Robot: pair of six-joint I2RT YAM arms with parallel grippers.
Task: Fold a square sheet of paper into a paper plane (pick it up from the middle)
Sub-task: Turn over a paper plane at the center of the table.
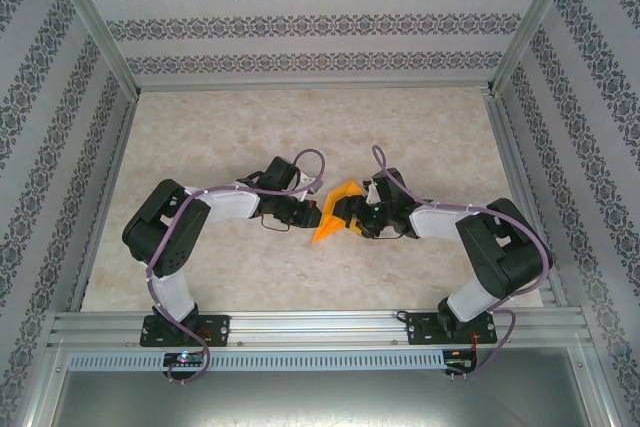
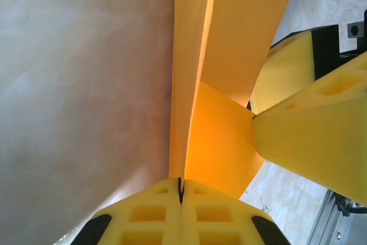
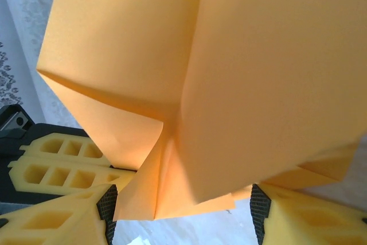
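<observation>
Two claws meet above the table: the left gripper, fingers pressed together, pinches one edge of the folded orange sheet, whose other side sits between the right gripper's spread fingers.

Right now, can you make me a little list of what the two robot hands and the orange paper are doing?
Paper: orange sheet of paper, partly folded, held between the two grippers
Left gripper: shut, pinching the paper's edge
Right gripper: jaws apart, paper sitting between them
Folds: one long crease, plus a flap turned over
Where: the arms meet near the middle of the table
</observation>
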